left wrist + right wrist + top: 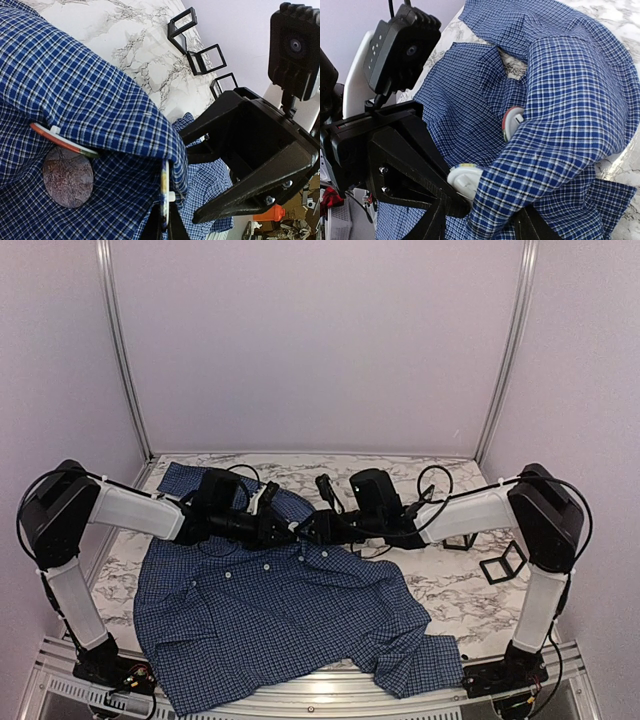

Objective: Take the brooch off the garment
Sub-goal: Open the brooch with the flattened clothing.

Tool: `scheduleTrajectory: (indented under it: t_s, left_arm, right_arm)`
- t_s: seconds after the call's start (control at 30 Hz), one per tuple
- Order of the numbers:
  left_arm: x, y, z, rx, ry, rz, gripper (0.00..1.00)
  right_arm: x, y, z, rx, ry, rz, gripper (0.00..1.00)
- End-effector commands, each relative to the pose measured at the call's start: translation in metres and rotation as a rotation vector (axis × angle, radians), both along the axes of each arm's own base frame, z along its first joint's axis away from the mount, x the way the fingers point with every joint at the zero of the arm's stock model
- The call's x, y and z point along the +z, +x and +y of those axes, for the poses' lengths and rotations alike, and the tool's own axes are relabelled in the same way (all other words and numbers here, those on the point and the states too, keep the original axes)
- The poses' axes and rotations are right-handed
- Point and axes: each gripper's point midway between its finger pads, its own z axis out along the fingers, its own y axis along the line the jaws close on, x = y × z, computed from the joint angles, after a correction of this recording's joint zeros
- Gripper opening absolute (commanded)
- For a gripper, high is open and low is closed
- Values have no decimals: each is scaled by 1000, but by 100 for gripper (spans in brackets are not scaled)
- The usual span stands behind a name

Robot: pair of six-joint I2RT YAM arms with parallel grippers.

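The garment (270, 620) lies spread on the marble table, its upper part lifted into a fold (100, 100). The brooch (60, 142), orange-rimmed with a pale back, sits under that fold; it also shows in the right wrist view (512, 122). My left gripper (165, 225) is shut on a second round pin (165, 192), seen edge on, with a blue-and-yellow rim and a white back (465, 180). My right gripper (485, 222) is open, its jaws straddling the fold and that pin. Both grippers meet mid-table, the left gripper (293, 530) facing the right gripper (318, 527).
Three black square frames (207, 57) stand on the table right of the shirt, also in the top view (503, 562). A round mottled purple disc (67, 177) lies on the shirt below the brooch. Cables trail behind the right arm (430, 480).
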Motion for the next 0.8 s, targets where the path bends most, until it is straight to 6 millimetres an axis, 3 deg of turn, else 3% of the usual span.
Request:
scheduleTrajectory:
  t_s: [0.0,0.37,0.47,0.6,0.77]
  left_arm:
    - [19,6,1,8,-1,-49,0]
    - [16,9,6,31,50,-53,0]
    - [17,10,6,33,52,-54,0]
    - [15,10,8,32,68,-51,0]
    - [10,8,10,29,96,-40,0]
  right_arm:
    - [-3,3,4,-19,-94,-57,43]
    - [-13,-2,1,-37,-176,-77,35]
    - [-15,-4,2,-32,-181,-75,29]
    - [-13,-3,2,-36,-184,-80,12]
    - [-6,1,2,-46,-190,-102,4]
